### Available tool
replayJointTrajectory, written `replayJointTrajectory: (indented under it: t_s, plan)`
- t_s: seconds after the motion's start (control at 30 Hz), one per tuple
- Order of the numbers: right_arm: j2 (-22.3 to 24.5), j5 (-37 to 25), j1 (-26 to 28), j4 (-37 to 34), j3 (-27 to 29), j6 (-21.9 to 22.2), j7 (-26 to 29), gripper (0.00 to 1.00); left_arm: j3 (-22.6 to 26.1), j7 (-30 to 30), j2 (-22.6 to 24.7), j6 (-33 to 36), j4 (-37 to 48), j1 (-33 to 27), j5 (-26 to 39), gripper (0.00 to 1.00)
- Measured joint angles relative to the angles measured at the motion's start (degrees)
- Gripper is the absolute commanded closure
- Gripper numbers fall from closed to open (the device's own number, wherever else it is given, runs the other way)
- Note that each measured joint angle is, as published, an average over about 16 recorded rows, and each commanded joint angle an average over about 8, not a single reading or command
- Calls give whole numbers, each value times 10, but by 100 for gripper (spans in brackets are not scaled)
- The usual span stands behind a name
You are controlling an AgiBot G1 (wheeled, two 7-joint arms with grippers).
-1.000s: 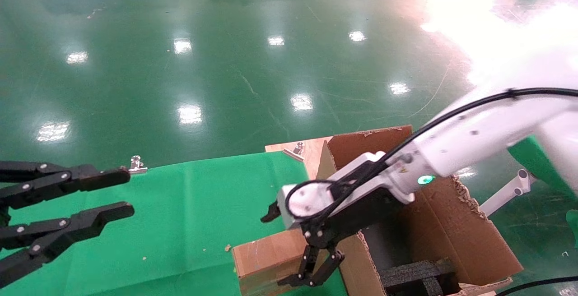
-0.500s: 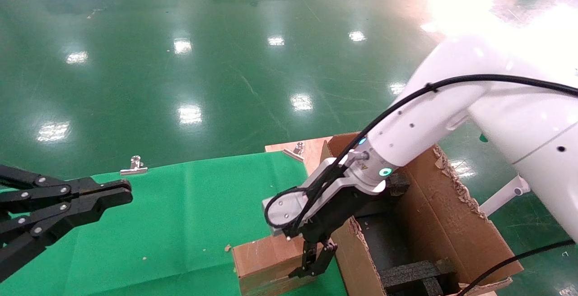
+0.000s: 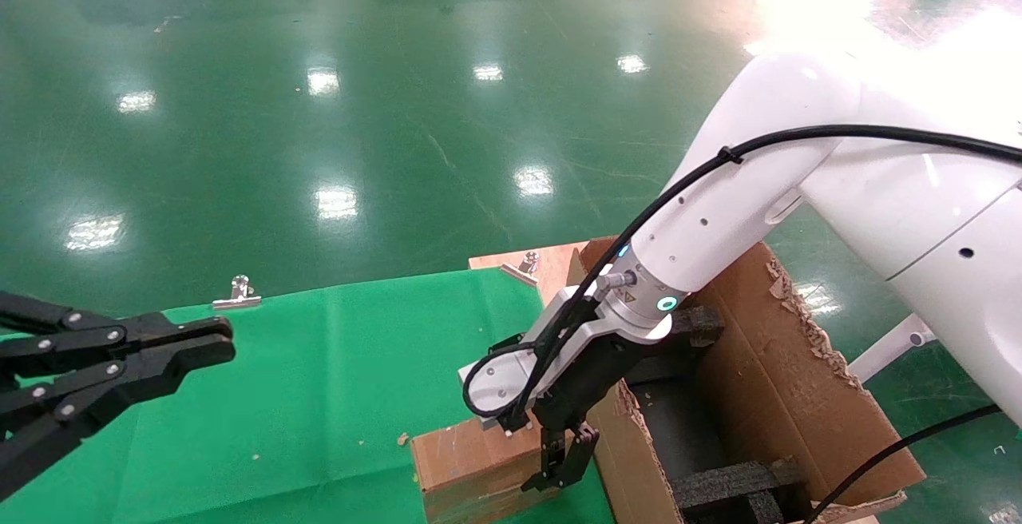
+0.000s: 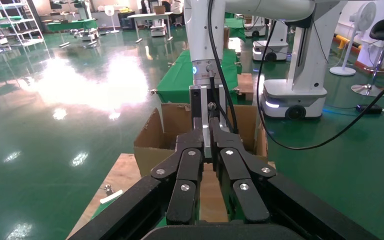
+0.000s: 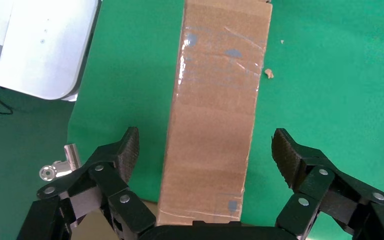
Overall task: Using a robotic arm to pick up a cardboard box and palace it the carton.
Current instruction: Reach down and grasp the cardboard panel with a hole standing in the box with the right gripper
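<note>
Cardboard box (image 3: pixel 471 468): small, taped, lying flat on the green-covered surface (image 3: pixel 319 396), just beside the carton (image 3: pixel 798 404).
Right hand (image 5: pixel 207 155): lowered over the box within the last second, fingers spread wide to either long side, holding nothing. Judged: positioned for the grasp; box not yet lifted.
Left hand (image 3: pixel 152 352): parked well apart at the surface's left; fingers closed together since a second ago, empty.
Carton: flaps upright, black foam (image 3: pixel 734 488) inside.
Surface: green cloth, metal clip (image 3: pixel 237 292) at far edge.
Room: glossy green floor (image 3: pixel 399 109).
</note>
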Motion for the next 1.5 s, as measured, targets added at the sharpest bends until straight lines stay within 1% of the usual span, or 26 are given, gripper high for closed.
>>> replayJointTrajectory:
  t_s: [1.17, 1.37, 1.5]
  plan:
    - [3, 3, -5, 0, 7, -1, 2, 100, 0, 0, 0, 0, 0, 0, 0, 0]
    - [7, 14, 0, -2, 9, -1, 1, 100, 0, 0, 0, 0, 0, 0, 0, 0]
    - [15, 30, 13, -5, 12, -4, -4, 100, 0, 0, 0, 0, 0, 0, 0, 0]
